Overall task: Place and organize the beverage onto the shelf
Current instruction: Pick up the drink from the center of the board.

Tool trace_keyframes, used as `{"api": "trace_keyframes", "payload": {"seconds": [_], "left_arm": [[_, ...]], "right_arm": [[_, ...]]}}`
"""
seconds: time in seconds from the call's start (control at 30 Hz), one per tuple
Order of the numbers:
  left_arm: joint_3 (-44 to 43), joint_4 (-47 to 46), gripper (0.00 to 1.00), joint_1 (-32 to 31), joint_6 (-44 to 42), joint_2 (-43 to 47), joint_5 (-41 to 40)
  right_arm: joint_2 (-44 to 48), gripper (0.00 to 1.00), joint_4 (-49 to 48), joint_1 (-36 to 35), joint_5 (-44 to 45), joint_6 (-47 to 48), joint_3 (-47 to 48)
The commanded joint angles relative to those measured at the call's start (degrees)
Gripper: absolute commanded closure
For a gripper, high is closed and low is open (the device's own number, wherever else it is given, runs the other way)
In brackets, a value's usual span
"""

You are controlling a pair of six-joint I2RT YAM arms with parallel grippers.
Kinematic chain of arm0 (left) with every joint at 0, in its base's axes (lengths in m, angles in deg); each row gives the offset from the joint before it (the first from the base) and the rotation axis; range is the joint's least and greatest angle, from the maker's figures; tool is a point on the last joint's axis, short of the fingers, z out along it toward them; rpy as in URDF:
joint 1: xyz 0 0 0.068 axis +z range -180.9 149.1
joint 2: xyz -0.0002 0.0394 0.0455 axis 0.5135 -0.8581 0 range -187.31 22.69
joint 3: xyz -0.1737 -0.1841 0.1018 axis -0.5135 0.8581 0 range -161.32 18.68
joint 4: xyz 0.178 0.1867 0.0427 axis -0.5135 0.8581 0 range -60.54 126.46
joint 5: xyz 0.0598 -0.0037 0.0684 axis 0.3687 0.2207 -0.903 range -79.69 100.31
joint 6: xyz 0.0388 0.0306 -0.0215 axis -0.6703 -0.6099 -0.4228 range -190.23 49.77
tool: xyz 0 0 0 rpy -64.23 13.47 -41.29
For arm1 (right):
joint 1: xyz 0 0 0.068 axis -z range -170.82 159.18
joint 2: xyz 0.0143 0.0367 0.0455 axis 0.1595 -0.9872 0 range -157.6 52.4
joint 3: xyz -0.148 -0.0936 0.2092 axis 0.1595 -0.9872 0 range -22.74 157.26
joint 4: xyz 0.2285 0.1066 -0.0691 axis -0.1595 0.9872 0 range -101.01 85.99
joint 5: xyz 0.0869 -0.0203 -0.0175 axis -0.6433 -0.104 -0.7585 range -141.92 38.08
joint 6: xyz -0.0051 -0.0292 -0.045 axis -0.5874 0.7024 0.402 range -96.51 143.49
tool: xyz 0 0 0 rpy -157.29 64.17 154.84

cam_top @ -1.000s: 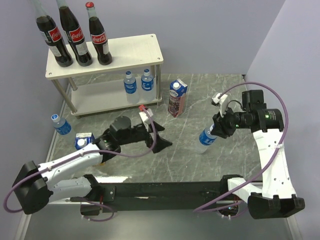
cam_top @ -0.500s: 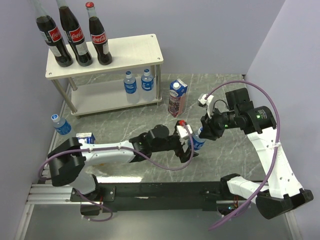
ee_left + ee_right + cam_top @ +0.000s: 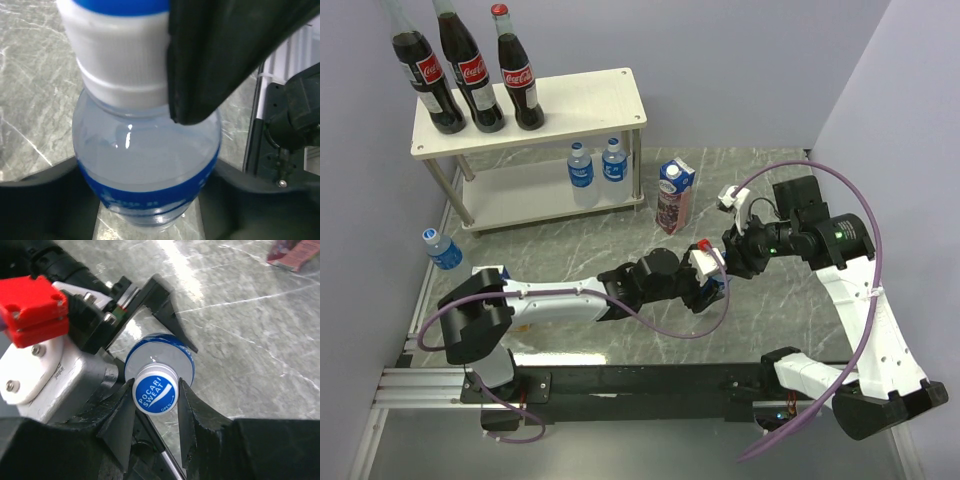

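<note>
A small blue-labelled water bottle (image 3: 718, 287) hangs tilted over the table's middle right, gripped by my right arm. My right gripper (image 3: 156, 390) is shut on its blue-and-white cap (image 3: 155, 394) from above. My left gripper (image 3: 711, 293) reaches in from the left and is closing on the bottle's body (image 3: 145, 150), a finger (image 3: 40, 200) at each side. The shelf (image 3: 580, 100) stands at the back left, with three cola bottles (image 3: 470, 75) on its top board and two water bottles (image 3: 597, 165) on the lower board.
A purple juice carton (image 3: 673, 197) stands on the table right of the shelf, just behind both grippers. Another water bottle (image 3: 442, 248) stands at the far left by the wall. The left arm (image 3: 560, 298) stretches across the near table. Walls close in left and right.
My left arm has swung from in front of the shelf over to the right, and its jaws are closing round the bottle. The right gripper carried the bottle a little left.
</note>
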Motion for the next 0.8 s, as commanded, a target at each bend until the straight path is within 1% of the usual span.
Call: {"api": "trace_keyframes", "payload": {"seconds": [0.0, 0.07, 0.1, 0.13, 0.17, 0.23, 0.27, 0.3, 0.33, 0.37, 0.4, 0.43, 0.5, 0.6, 0.63, 0.73, 0.77], "left_arm": [[-4.56, 1.77, 0.43, -0.30, -1.19, -0.88, -1.57], [-4.92, 2.47, 0.58, -0.22, -1.27, -1.05, -1.49], [-5.00, 2.30, 0.75, -0.21, -1.19, -0.88, -1.40], [-4.83, 2.04, 0.86, -0.30, -1.10, -0.71, -1.40], [-4.05, 0.81, 1.00, -0.22, -0.84, -0.53, -1.40], [-2.55, -1.12, 1.00, -0.30, -0.22, 1.05, -1.31], [-0.54, -2.44, 1.00, -0.30, 0.04, 1.66, -1.66], [0.52, -4.36, 1.00, -0.30, 1.35, 3.24, -2.62], [1.75, -5.51, 1.00, -0.30, 1.80, 4.21, -3.58], [4.37, -6.66, 1.00, -0.30, 2.24, 5.18, -3.59], [5.70, -8.67, 1.00, -0.22, 3.11, 7.01, -6.12], [7.11, -9.56, 1.00, -0.04, 3.47, 7.90, -7.10], [10.37, -10.62, 1.00, 0.14, 4.61, 10.44, -9.64], [13.01, -10.89, 1.00, 1.54, 6.81, 13.08, -11.59], [13.36, -10.28, 1.00, 2.50, 7.42, 13.70, -12.72], [15.29, -10.01, 1.00, 5.22, 9.35, 16.95, -15.79], [16.34, -9.92, 1.00, 6.02, 10.23, 18.96, -16.51]], "right_arm": [[1.79, 1.00, -5.91, -0.54, -2.61, -1.24, 3.10], [1.88, 1.00, -6.09, -0.63, -2.44, -1.24, 2.84], [1.88, 1.00, -6.09, -0.72, -2.44, -1.24, 2.57], [1.88, 1.00, -6.17, -0.80, -2.78, -1.24, 2.48], [1.88, 1.00, -6.35, -0.89, -3.05, -1.33, 2.22], [1.88, 1.00, -6.53, -0.98, -3.75, -1.59, 1.78], [1.97, 0.84, -7.05, -0.98, -4.10, -1.85, 1.69], [2.14, 0.73, -7.66, -0.89, -3.76, -2.38, 1.52], [2.41, 0.60, -8.37, -0.98, -3.41, -3.86, 1.43], [3.02, 0.37, -10.03, -0.98, -2.01, -4.75, 1.43], [3.37, 0.29, -11.17, -0.89, -1.13, -5.71, 1.34], [4.07, 0.18, -13.45, -0.89, 0.36, -7.72, 1.34], [4.43, 0.16, -15.48, -0.81, 3.87, -9.49, 1.43], [4.78, 0.14, -19.52, 0.60, 6.26, -12.48, 0.90], [5.30, 0.14, -22.41, 1.30, 6.53, -13.97, 0.29], [6.71, 0.14, -28.39, 5.25, 8.02, -17.75, -4.62], [6.98, 0.14, -32.50, 6.74, 7.67, -18.63, -8.03]]}}
